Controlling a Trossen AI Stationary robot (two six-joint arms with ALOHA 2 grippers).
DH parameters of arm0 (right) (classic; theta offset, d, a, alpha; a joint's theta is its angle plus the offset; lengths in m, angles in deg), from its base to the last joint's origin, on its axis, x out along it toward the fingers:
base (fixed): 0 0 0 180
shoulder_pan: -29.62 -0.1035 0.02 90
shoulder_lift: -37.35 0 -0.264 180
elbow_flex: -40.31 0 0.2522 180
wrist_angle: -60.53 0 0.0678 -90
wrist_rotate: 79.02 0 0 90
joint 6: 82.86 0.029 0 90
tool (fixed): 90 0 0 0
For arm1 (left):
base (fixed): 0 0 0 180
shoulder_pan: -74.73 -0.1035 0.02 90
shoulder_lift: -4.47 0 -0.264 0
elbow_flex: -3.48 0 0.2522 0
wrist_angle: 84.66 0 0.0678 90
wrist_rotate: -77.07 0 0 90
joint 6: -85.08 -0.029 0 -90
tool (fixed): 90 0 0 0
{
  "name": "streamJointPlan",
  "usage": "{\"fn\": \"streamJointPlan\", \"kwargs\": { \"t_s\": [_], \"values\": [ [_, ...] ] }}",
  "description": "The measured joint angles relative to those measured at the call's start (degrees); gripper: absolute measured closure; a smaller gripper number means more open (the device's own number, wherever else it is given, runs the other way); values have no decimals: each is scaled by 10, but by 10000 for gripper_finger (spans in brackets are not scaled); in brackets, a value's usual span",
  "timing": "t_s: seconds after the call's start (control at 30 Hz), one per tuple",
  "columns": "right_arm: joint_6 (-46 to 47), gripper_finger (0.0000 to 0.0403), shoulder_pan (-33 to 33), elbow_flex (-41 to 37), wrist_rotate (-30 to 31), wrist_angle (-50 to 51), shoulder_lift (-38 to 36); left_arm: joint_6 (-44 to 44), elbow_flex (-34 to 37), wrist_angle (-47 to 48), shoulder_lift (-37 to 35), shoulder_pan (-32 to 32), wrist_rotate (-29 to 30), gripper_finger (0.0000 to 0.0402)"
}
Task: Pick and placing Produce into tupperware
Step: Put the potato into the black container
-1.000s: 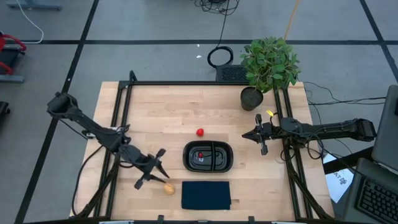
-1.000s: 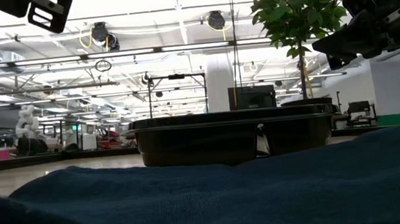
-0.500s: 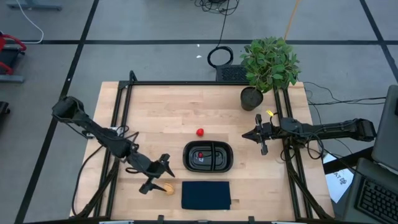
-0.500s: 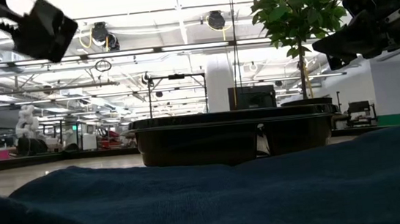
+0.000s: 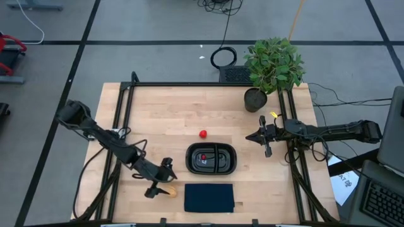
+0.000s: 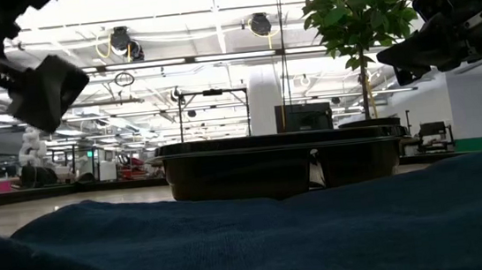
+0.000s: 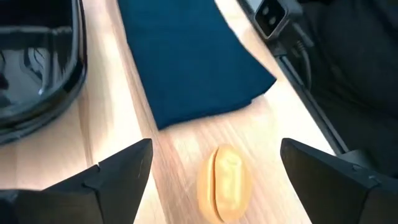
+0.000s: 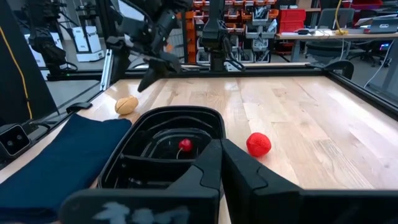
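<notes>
One tiny dark red piece [image 5: 203, 157] is lying in the tupperware [image 5: 211, 159]. The left tool [image 5: 163, 181], released, is hovering over the tan-orange ball [image 5: 171, 190] at seven o'clock. The red ball [image 5: 202, 133] is waiting at twelve. The right tool [image 5: 263, 139], clenched, is idling at three.

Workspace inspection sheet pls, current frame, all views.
Surface: light wooden table in a black frame.
Job's things: tan-orange ball on the wood beside the dark blue cloth; bright red ball on the wood just outside the black tupperware; tiny dark red piece already inside one compartment.
Clutter: potted plant at the table's far right corner.
Grippers: left gripper open, fingers straddling the tan-orange ball, not touching; right gripper shut, parked at the right edge.
Cables: wires along both arms; coiled cable on the floor beyond the table.
Surroundings: lab racks and benches; no people seen.
</notes>
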Motion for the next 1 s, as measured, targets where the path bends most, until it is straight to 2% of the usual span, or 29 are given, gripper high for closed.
{"fn": "streamJointPlan", "kwargs": {
  "t_s": [0.47, 1.0],
  "values": [
    [0, 403, 0, 0, 0, 1, 0, 48, 0, -6, 55, 8, 1, 47],
    [-1, 403, 0, 0, 0, 3, 0, 83, 0, -87, 146, 33, 9, 49]
  ]
}}
